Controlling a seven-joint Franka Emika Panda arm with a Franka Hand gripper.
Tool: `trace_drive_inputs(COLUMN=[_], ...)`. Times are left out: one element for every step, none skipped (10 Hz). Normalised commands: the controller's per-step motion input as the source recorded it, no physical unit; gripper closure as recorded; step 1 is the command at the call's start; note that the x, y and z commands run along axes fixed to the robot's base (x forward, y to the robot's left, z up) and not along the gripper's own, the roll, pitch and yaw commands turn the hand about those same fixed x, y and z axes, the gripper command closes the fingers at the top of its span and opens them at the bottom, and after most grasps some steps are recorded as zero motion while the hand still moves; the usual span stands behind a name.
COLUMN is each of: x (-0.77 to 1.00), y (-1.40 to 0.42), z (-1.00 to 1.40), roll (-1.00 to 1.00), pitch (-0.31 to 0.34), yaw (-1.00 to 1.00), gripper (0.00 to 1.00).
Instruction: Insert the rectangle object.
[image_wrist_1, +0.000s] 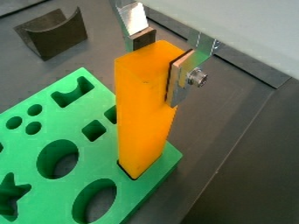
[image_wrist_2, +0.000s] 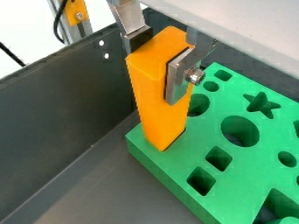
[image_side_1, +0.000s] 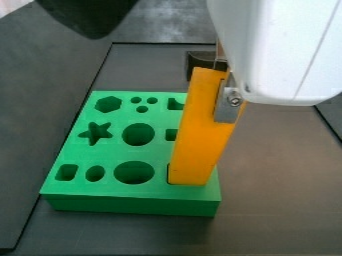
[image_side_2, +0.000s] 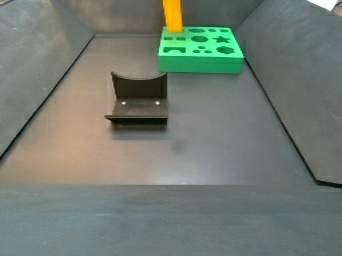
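The rectangle object (image_wrist_1: 146, 109) is a long orange-yellow block. It stands upright with its lower end in a slot at a corner of the green board (image_wrist_1: 47, 131). My gripper (image_wrist_1: 160, 63) is shut on the block's upper part: one silver finger (image_wrist_1: 181, 79) lies flat against its side, and the dark pad of the other (image_wrist_1: 142, 38) shows just past its far top edge. Both also show in a wrist view, the block (image_wrist_2: 158, 96) and the gripper (image_wrist_2: 158, 59). In a side view the block (image_side_1: 201, 130) leans slightly at the board's (image_side_1: 120, 140) front right. In a side view, the block (image_side_2: 173, 12) and board (image_side_2: 201, 47) show.
The dark fixture (image_side_2: 136, 98) stands on the grey floor in the middle of the bin and shows in a wrist view (image_wrist_1: 52, 35). The board has several other shaped holes, among them a star (image_side_1: 94, 132) and circles. Grey sloping walls (image_wrist_2: 59, 105) surround the floor.
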Motion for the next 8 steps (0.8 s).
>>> trace_drive_inputs(x=[-0.21,-0.32,-0.23,0.0,0.05,0.17,0.41,0.33], y=[0.0,-0.03,-0.14,-0.22,-0.27,-0.32,-0.38,-0.33], z=[-0.3,-0.36,-0.42,-0.53,-0.57,-0.66,-0.9,-1.0], roll=[0.01,0.12,0.19,0.15,0.15,0.16,0.06,0.08], pitch=[-0.179,-0.189,-0.156,-0.023,0.0,0.0,0.106,0.047], yaw=[-0.03,0.0,0.0,0.0,0.0,0.0,0.0,0.0], gripper=[1.0,1.0,1.0,1.0,1.0,1.0,1.0,1.0])
